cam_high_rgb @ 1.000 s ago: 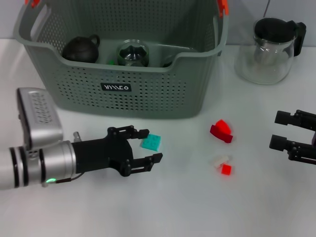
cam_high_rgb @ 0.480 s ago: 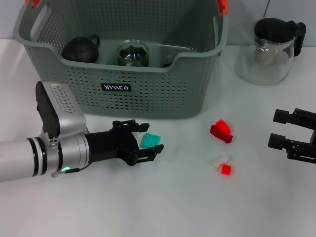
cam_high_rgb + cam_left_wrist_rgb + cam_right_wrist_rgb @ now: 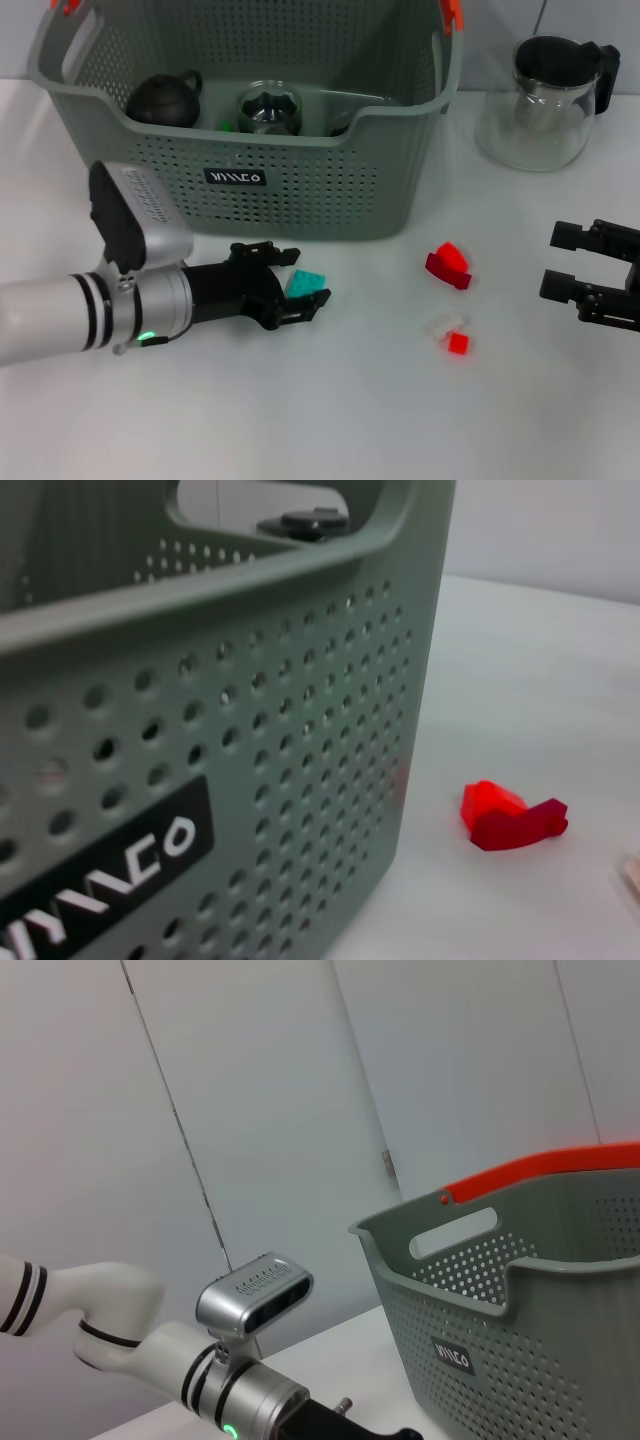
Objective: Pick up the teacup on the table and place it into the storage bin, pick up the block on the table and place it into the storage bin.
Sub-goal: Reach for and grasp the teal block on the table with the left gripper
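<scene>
**One block between the fingers, bin just beyond**

One teal block point(image 3: 306, 285) matters here. From the head camera it lies on the table point(image 3: 330, 420) right in front of the storage bin point(image 3: 300, 190), and the left gripper point(image 3: 297, 284) has come in low from the robot's left, its dark fingers spread to either side of the block, one on the bin side, one on the near side. I cannot say whether they touch it. The block is small and squarish, with no clear long axis. The left arm is much the nearer; the right gripper point(image 3: 565, 262) sits well apart at the right edge, fingers apart, holding nothing. A dark teapot point(image 3: 165, 98) and a glass cup point(image 3: 269, 108) lie inside the bin.

The left wrist camera shows only the bin's perforated wall and label, close up, and a red piece point(image 3: 512, 817) farther off; neither fingers nor teal block appear.

The right wrist camera catches the left arm point(image 3: 190, 1360) and the bin; the block is hidden.
</scene>
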Robot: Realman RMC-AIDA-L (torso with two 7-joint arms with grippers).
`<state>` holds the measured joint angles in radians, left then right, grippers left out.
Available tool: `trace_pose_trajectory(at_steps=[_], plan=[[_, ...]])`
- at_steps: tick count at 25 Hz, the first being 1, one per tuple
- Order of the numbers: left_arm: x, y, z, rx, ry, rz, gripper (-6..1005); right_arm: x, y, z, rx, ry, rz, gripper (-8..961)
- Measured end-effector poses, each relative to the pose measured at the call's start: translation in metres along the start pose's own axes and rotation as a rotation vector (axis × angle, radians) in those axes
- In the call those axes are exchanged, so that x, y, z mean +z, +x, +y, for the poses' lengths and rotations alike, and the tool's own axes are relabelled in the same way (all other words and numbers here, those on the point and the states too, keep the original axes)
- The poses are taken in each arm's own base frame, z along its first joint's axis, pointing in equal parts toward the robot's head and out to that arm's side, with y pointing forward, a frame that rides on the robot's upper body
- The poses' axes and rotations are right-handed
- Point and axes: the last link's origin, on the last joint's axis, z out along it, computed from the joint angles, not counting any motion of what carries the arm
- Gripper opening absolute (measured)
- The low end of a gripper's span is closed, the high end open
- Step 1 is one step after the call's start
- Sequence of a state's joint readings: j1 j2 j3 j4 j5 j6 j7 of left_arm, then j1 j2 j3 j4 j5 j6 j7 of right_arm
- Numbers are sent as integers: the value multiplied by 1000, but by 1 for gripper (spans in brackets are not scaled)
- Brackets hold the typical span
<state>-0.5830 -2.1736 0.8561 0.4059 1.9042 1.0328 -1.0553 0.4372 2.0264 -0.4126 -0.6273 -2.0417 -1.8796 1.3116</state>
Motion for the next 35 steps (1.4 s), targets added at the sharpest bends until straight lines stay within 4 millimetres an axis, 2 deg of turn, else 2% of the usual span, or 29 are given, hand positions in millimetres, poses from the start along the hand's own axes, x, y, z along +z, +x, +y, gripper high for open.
trace_pose_trajectory(at_steps=[14, 28, 35], plan=[[5, -4, 12, 21, -62, -27, 701, -2, 1, 1, 2, 4, -1, 791], [-21, -18, 34, 22, -193, 6, 700, -5, -10, -6, 51, 14, -13, 792], [-24, -16, 29, 58, -166, 16, 700, -2, -9, -6, 51, 12, -8, 792]])
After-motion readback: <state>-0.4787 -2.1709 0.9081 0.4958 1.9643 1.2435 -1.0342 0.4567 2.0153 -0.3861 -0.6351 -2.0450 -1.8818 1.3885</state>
